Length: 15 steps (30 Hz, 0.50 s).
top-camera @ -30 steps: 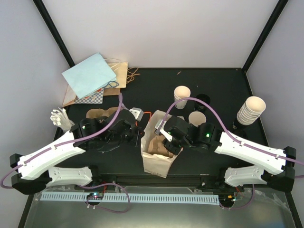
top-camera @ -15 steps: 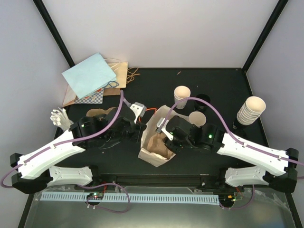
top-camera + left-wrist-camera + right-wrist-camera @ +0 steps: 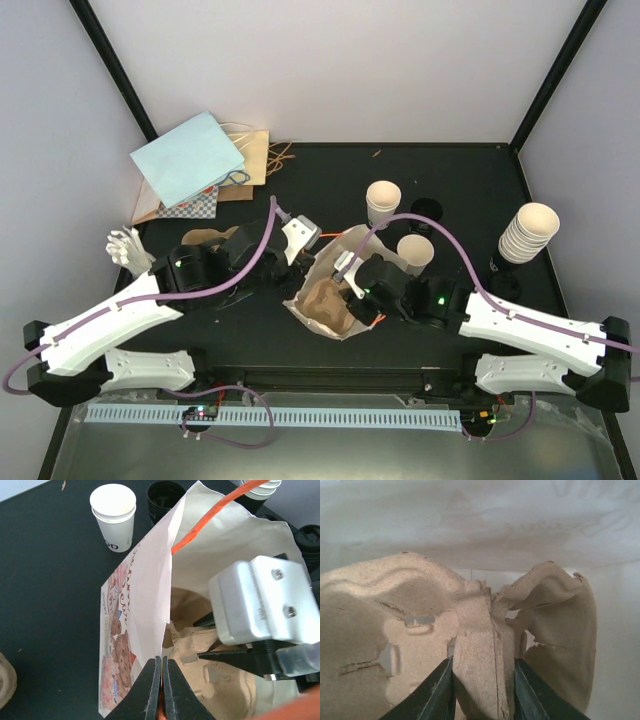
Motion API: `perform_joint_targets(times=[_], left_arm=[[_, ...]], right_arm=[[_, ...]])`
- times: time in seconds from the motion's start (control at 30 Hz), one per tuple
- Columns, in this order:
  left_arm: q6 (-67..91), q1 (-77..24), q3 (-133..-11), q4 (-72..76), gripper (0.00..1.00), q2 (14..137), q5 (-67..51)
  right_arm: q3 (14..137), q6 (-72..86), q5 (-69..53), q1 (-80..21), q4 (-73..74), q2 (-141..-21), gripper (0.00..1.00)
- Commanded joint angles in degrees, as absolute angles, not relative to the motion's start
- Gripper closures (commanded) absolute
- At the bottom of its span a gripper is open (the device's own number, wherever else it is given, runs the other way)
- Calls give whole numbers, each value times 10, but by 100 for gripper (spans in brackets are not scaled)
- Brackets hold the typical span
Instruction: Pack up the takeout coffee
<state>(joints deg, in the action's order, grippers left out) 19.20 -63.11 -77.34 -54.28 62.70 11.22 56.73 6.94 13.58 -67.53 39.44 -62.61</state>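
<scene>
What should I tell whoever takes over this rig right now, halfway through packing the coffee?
Left pincer: shut on the edge of the printed cream paper bag, holding it open.
Right pincer: inside the bag, clamped on the brown moulded pulp tray.
Two lidless cream paper cups stand on the table by the bag, black round lids beside them.
Done: tray in bag. Left: release tray, lid cups, load them.

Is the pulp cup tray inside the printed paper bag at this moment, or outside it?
Inside. The pulp cup tray sits within the printed paper bag, whose walls surround it, with the right gripper clamped on its ridge.
</scene>
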Motion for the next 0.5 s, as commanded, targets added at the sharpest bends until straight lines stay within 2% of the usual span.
perform_joint_targets(times=[0.0,0.2,0.47], left_arm=[[135,-630,-779,-507,98,632,117],[130,-630,-772,-492,98,635,98],[116,-631,-803,-497,98,650,81]], right_arm=[[532,81,144,-679,328,-612,69],[499,80,148,-679,297,-594,68],[550,108,190,-679,353,-626,67]])
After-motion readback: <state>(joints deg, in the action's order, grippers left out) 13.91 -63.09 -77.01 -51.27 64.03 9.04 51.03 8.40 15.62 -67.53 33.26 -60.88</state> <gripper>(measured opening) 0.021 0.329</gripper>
